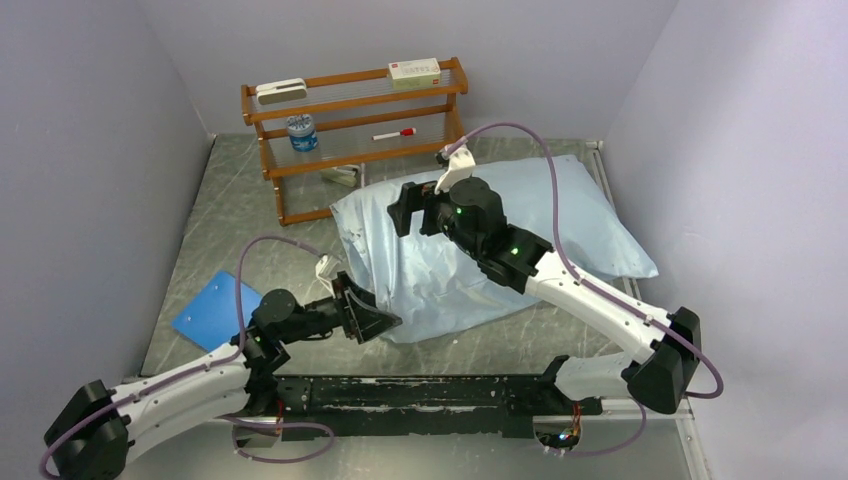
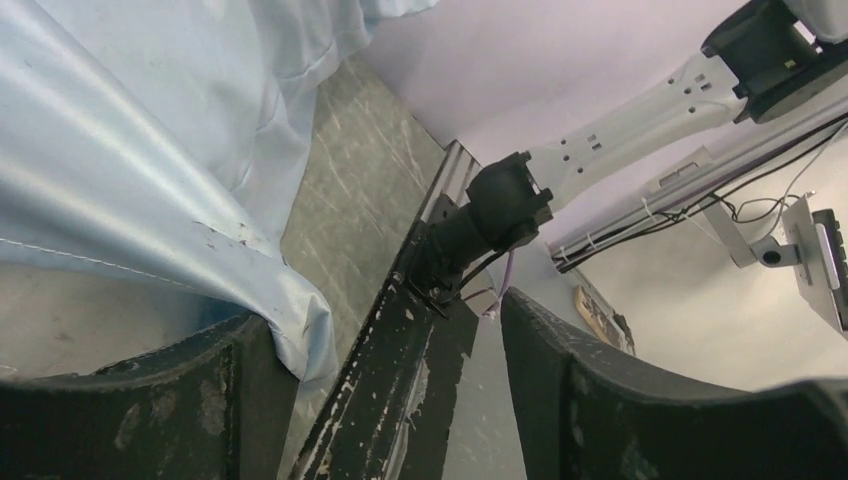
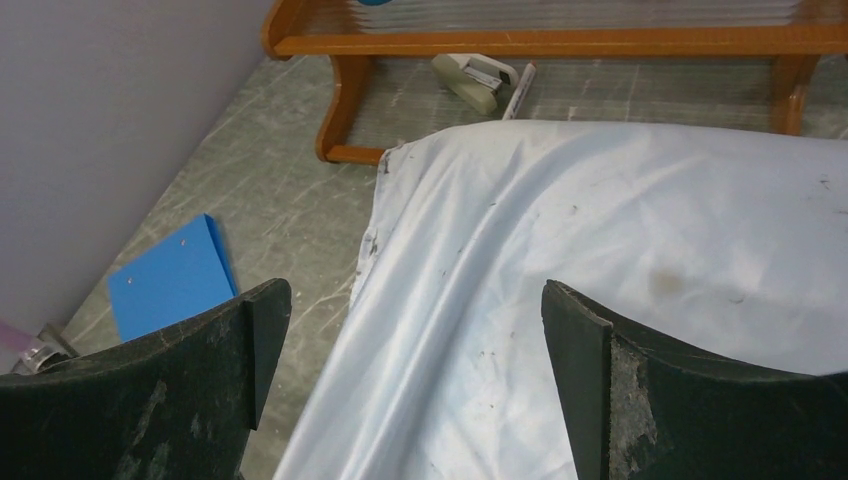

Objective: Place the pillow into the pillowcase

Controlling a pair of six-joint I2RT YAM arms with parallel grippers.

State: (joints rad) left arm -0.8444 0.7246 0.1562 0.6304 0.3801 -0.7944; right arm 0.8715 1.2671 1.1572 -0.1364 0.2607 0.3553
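At the pillowcase (image 1: 440, 280) edge, left gripper (image 1: 385, 320) parted; above the cloth, right gripper (image 3: 415, 290) wide.

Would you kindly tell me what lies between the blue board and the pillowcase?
In the top view, the left arm's wrist and the open left gripper, with its purple cable, fill the stretch between the blue board and the pillowcase.

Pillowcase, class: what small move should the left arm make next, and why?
Probably close the left fingers on the pillowcase corner. They stand open, and that hem corner hangs just inside one finger, ungripped. The right fingers are open above the bulging cloth, holding nothing, so a pinch here would likely give a hold for pulling.
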